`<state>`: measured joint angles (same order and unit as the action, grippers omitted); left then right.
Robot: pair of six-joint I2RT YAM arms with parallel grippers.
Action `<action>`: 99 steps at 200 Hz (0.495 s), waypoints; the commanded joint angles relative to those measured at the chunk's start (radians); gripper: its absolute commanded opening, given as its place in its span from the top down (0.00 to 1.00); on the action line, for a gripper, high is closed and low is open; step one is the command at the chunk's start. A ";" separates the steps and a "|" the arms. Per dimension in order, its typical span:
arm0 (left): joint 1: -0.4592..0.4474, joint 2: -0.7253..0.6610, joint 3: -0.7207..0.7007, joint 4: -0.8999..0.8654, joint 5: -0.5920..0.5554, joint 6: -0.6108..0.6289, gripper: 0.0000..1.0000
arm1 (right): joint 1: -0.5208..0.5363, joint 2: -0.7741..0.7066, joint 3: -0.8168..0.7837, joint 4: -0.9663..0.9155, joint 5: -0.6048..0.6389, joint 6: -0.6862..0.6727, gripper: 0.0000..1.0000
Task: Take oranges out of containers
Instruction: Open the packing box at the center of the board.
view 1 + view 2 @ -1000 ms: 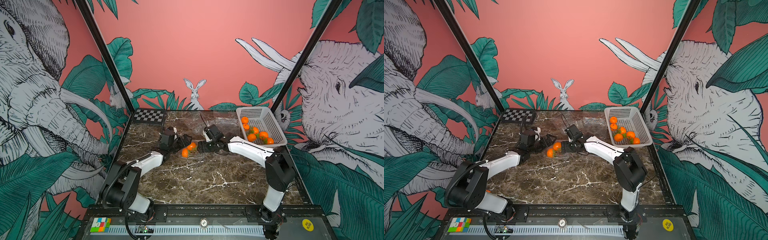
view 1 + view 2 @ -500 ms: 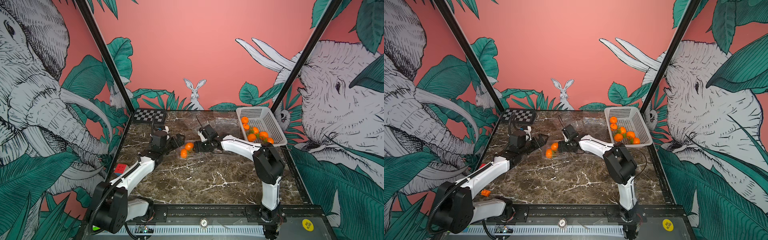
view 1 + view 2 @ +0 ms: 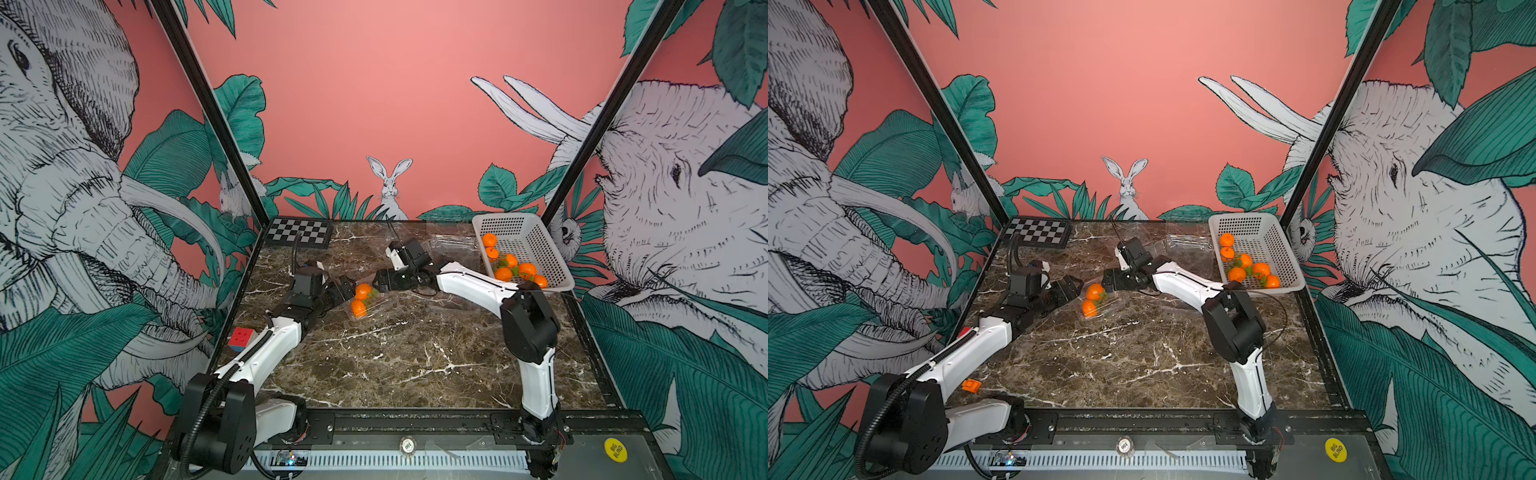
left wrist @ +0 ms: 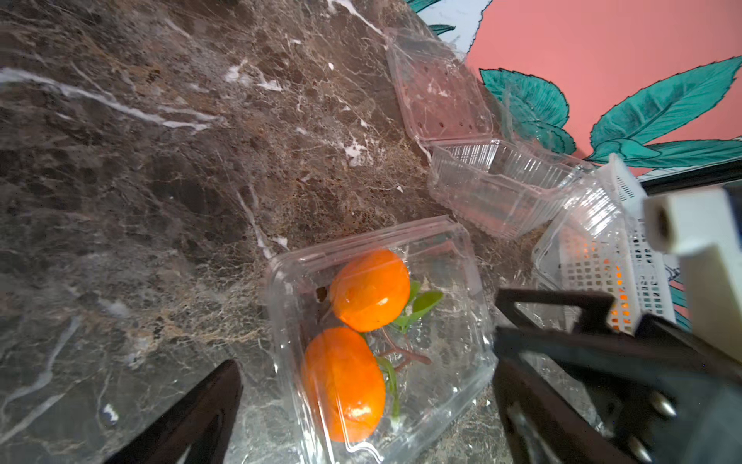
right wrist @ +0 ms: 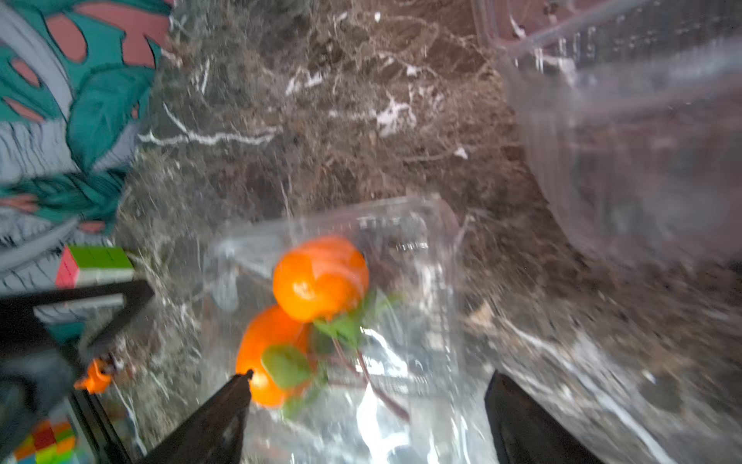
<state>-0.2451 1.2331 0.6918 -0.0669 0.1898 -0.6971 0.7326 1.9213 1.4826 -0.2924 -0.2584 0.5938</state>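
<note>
Roughly at the middle of the dark brown marble counter [image 3: 395, 365], a little toward its left edge, a small clear plastic clamshell container [image 3: 372, 309] holds two small round oranges [image 4: 371, 289], touching each other, with green leaves beside them. The left gripper [image 3: 345, 287] lies just beside the box on its left-edge side, its black jaws spread wide with nothing held; in the left wrist view a strip of bare marble shows between one finger [image 4: 208, 401] and the box wall. The right gripper [image 3: 380, 284] faces it from the opposite side, jaws likewise wide apart and empty, the box lying ahead of the fingertips in the blurred right wrist view. Toward the far right corner, empty clear clamshells [image 4: 494, 189] lie open, next to a white perforated plastic basket [image 3: 540, 245] holding six more oranges [image 3: 528, 270]. A black-and-white checkerboard [image 3: 299, 232] sits in the far left corner, and a multicoloured puzzle cube [image 3: 241, 338] rests at the left edge.
</note>
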 commanded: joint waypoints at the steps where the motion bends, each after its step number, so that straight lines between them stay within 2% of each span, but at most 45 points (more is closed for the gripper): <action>1: 0.003 0.057 0.035 -0.011 -0.029 0.046 0.01 | 0.002 -0.174 -0.176 0.182 0.044 0.147 0.01; 22: 0.008 0.135 0.067 0.038 -0.027 0.063 0.01 | 0.035 -0.260 -0.386 0.368 0.077 0.304 0.01; 38: 0.010 0.214 0.109 0.067 -0.010 0.071 0.01 | 0.076 -0.248 -0.457 0.498 0.082 0.400 0.01; 64: 0.012 0.328 0.142 0.181 0.094 0.040 0.01 | 0.133 -0.159 -0.432 0.626 0.062 0.485 0.01; 99: 0.014 0.372 0.106 0.367 0.223 -0.056 0.01 | 0.168 -0.060 -0.428 0.811 0.054 0.620 0.01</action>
<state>-0.2359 1.6108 0.8139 0.1352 0.3023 -0.6872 0.8906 1.8332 1.0428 0.3042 -0.2058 1.0767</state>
